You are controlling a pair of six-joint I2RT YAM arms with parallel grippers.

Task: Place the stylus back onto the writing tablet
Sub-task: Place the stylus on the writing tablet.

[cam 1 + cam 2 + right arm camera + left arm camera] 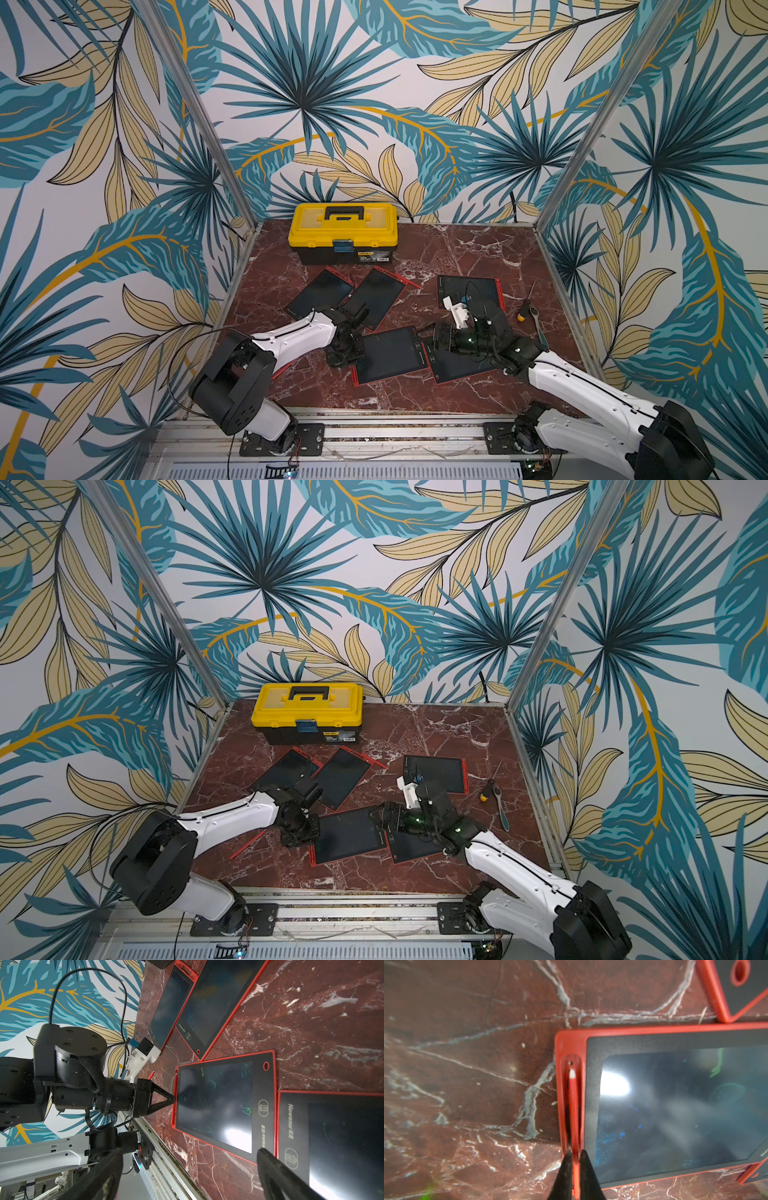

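A red stylus point(573, 1109) with a white tip lies along the slot in the red side rim of a black-screened writing tablet point(675, 1115). My left gripper point(575, 1153) is shut on the stylus's rear end, one black finger pressed against each side. In both top views this gripper point(347, 361) sits low at the left edge of the front-middle tablet point(390, 353). My right gripper point(189, 1150) stands wide open with nothing in it, over that tablet's right end point(216, 1101). From there I see the left gripper's tips point(173, 1098) at the slot.
Several more red-framed tablets lie around, one just right of this one point(461, 365) and two behind point(320, 291). A loose red stylus point(248, 845) lies on the marble at left. A yellow toolbox point(344, 232) stands at the back. A screwdriver point(524, 307) lies at right.
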